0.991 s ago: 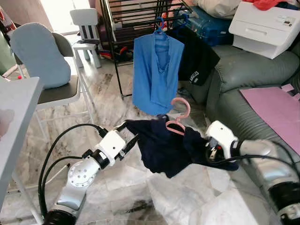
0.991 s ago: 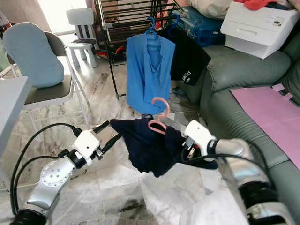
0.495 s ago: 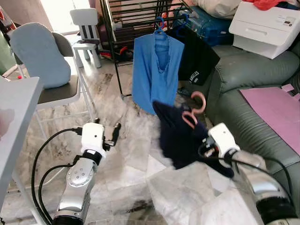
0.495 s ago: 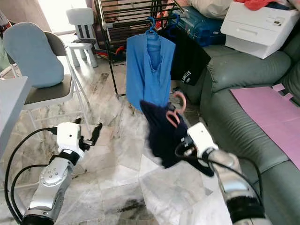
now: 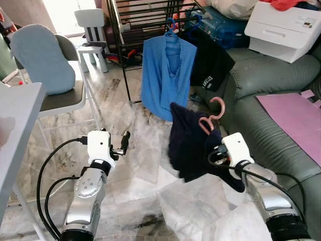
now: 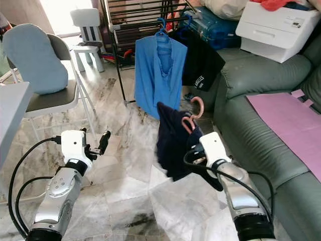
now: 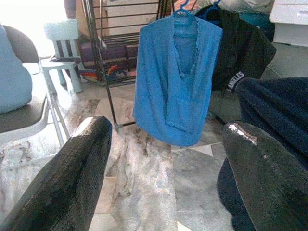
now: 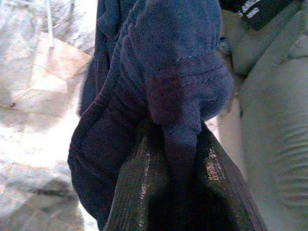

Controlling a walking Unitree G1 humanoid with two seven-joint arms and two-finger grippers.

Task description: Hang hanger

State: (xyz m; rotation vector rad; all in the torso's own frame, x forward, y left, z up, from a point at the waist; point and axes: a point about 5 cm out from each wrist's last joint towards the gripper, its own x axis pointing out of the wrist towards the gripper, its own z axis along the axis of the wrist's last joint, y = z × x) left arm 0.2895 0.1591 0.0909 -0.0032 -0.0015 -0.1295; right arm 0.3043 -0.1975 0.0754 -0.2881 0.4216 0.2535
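Marble floor tiles (image 5: 145,150) stretched toward a black clothes rack (image 5: 150,20), where a blue shirt (image 5: 165,75) hung beside a green sofa (image 5: 271,95). The right gripper (image 5: 213,152) was clamped on a dark navy garment (image 5: 188,145) draped over a pink hanger (image 5: 208,120), held up in the air below and in front of the blue shirt. The left gripper (image 5: 124,142) hovered apart to the left with its fingers spread and empty.
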